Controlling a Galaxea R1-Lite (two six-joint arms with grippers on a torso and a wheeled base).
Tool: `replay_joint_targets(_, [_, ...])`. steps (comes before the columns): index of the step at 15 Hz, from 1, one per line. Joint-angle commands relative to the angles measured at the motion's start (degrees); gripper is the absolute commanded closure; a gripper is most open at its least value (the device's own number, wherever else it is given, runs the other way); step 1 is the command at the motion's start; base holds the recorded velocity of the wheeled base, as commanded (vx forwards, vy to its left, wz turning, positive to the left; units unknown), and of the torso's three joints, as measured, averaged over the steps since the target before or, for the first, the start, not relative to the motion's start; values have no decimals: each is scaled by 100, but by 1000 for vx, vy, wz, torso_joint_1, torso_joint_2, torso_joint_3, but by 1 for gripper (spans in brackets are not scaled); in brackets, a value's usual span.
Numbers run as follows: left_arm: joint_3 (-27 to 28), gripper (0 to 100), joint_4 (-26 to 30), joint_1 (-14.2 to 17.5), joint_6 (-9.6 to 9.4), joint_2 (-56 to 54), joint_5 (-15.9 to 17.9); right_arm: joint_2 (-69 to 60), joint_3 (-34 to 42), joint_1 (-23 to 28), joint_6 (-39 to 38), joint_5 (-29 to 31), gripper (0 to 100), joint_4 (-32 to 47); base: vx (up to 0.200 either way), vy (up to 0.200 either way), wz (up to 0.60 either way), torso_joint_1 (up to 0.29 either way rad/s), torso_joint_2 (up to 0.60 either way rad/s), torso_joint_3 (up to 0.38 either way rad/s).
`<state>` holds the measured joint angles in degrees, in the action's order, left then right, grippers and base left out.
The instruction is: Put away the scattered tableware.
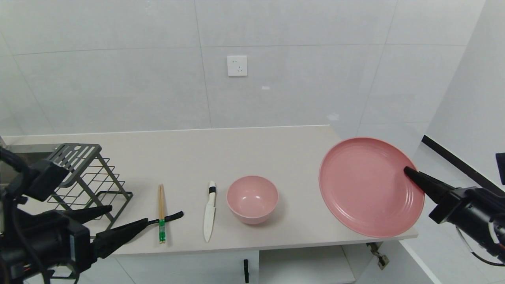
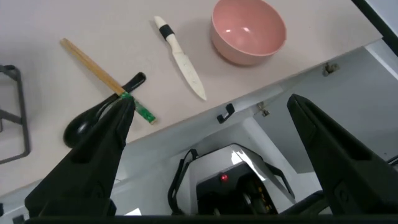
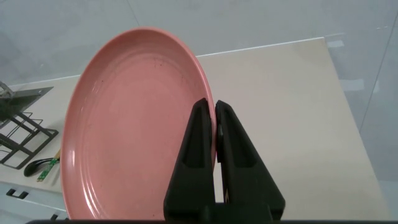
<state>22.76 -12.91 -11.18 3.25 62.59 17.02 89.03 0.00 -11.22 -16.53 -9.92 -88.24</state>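
Two arms stand at opposite ends of the desk [image 1: 236, 154]. The right pincer [image 1: 408, 171] [image 3: 211, 109] is closed on the rim of the pink plate [image 1: 367, 185] [image 3: 137, 112]. It holds the plate steeply tilted at the desk end farthest from the dish rack [image 1: 85, 173] [image 3: 25, 118]. The next move probably depends on that gap. The rack lies straight across the desk from the plate, and the pink bowl [image 1: 252, 199], white knife [image 1: 210, 211] and chopsticks [image 1: 161, 213] lie in a row between them. Knife and chopsticks both lie roughly square to the front edge, side by side, with the chopsticks nearer the rack.

The left pincer [image 1: 128, 216] [image 2: 211, 102] is spread wide and holds nothing. It hangs just in front of the rack at the desk's front edge, so the left arm is much nearer the rack, while the right arm has the plate. One of its fingers overlaps the black spoon [image 1: 169, 217] [image 2: 84, 124], which lies across the near ends of the chopsticks. The finger does not touch the spoon.

The right wrist view shows the plate's rim pinched between both closed fingers; the head view shows a single dark tip against the plate's face. The left wrist view shows the spoon's rounded bowl, which the finger covers in the head view. No view settles whether the plate's lower rim rests on the desk.
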Motion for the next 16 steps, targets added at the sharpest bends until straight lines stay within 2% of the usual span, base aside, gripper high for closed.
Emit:
replay_joint_targets(1, [44, 0, -528, -69, 0, 984, -6, 9, 0, -3, 1, -1, 100, -1, 0, 0, 0, 0, 0, 0])
replay_joint_targets(4, [194, 0, -1258, -332, 26, 1898, -14, 9, 0, -3, 1, -1, 100, 8, 0, 0, 0, 0, 0, 0])
replay_joint_targets(6, [299, 0, -1662, -482, 158, 2399, -14, 9, 0, -3, 1, -1, 100, 8, 0, 0, 0, 0, 0, 0])
replay_joint_targets(7, [405, 0, -2084, -666, 386, 2864, -120, 9, 0, -3, 1, -1, 100, 8, 0, 0, 0, 0, 0, 0])
replay_joint_targets(8, [457, 0, -2304, -781, 492, 3137, -243, 9, 0, -3, 1, -1, 100, -1, 0, 0, 0, 0, 0, 0])
replay_joint_targets(10, [563, 0, -2594, -939, 545, 3550, -401, 9, 0, -3, 1, -1, 100, -1, 0, 0, 0, 0, 0, 0])
replay_joint_targets(12, [721, 0, -2638, -1079, 545, 3884, -410, 9, 0, -3, 1, -1, 100, -1, 0, 0, 0, 0, 0, 0])
replay_joint_targets(16, [888, 0, -2664, -1115, 553, 4244, -383, 9, 0, -3, 1, -1, 100, 8, 0, 0, 0, 0, 0, 0])
